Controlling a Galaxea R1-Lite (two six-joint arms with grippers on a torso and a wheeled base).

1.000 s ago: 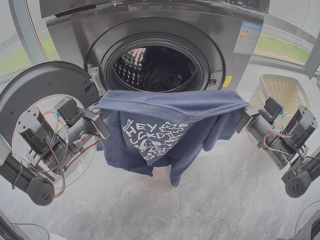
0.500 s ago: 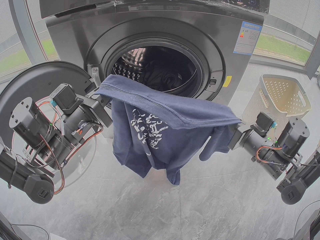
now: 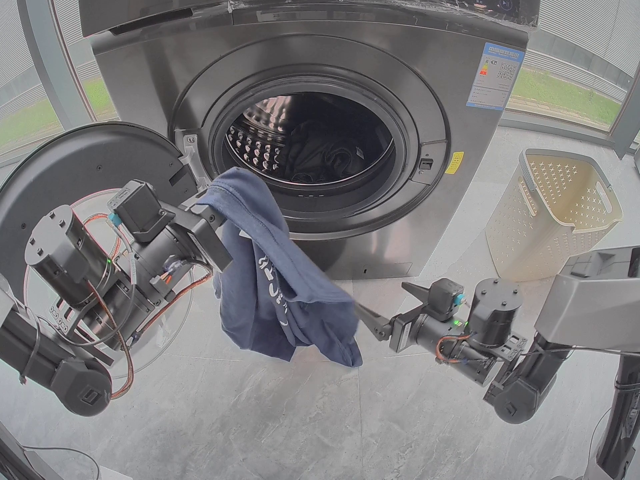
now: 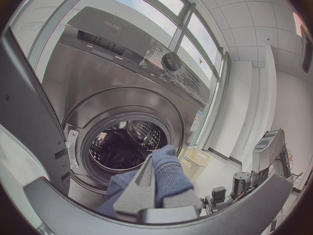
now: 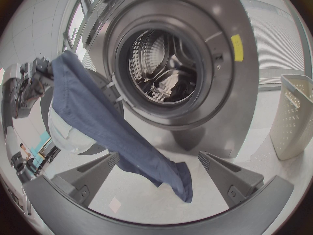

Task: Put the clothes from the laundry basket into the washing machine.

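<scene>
A navy T-shirt with white print hangs from my left gripper, which is shut on one bunched corner just left of the washing machine's open drum. The cloth slants down and right, its tail close to the floor. My right gripper is low in front of the machine, open, with the shirt's tail hanging loose to its left. Dark clothes lie inside the drum. The cream laundry basket stands on the floor to the right.
The machine's round door stands swung open on the left, behind my left arm. Grey tiled floor stretches in front of the machine. Windows run behind it on both sides.
My right gripper let go of the shirt and dropped low toward the floor. The shirt, earlier stretched between both grippers, now hangs from the left one alone. The left gripper kept near the drum's left edge.
</scene>
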